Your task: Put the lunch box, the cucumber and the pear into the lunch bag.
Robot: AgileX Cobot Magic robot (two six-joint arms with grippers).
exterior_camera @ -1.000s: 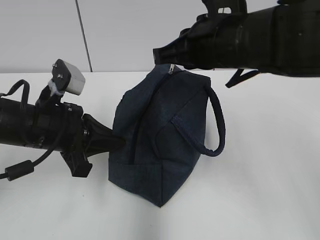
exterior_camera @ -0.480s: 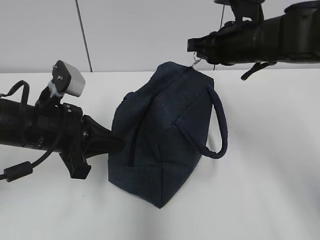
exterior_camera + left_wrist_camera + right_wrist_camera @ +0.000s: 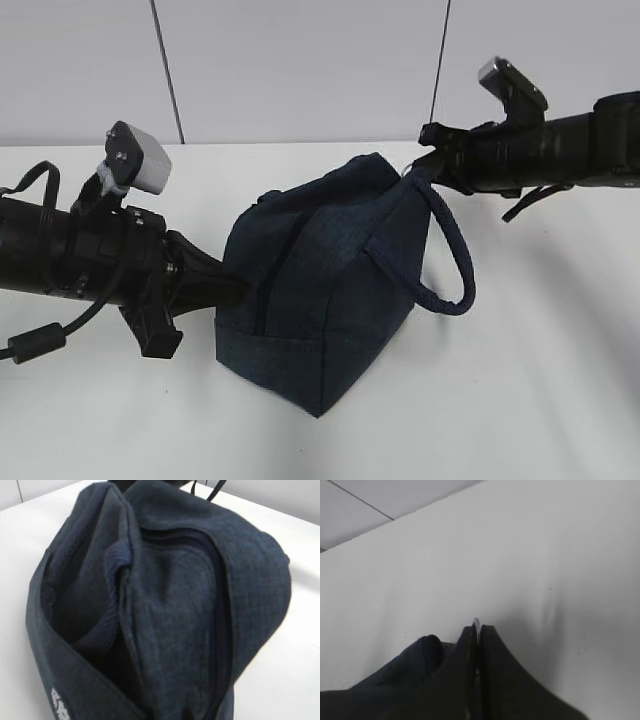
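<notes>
where the white table (image 3: 520, 380) runs back to a pale grey wall (image 3: 300, 70) with two thin dark seams, one lunch bag (image 3: 320, 290) sits near the middle of the surface. it is the only task thing that shows; it is dark navy, boxy, and slumped a little toward the left, with one thick looped handle (image 3: 450, 260) hanging off its right side and one dark zipper line (image 3: 268, 280) running down its left face. the table around the bag is plain white and matte.

two arms are in the scene, one on each side of the bag. the left gripper (image 3: 225, 285) comes in low from the left of the bag, its black fingers pressed against the bag's left end with the tips together; whether fabric is pinched between them cannot be told. its wrist view is filled by the bag's fabric (image 3: 165, 605), the zipper (image 3: 220, 605) curving down the right and a fold of cord (image 3: 117, 555) at the upper left.

the right gripper (image 3: 428, 165) stands at the bag's upper right corner, level with its top. its fingers (image 3: 490, 670) are closed tight on a thin pale metal piece (image 3: 476, 625), set where the zipper ends at the bag's top. below them the wrist view shows a dark rounded edge of the bag (image 3: 420, 655) against the white table.
</notes>
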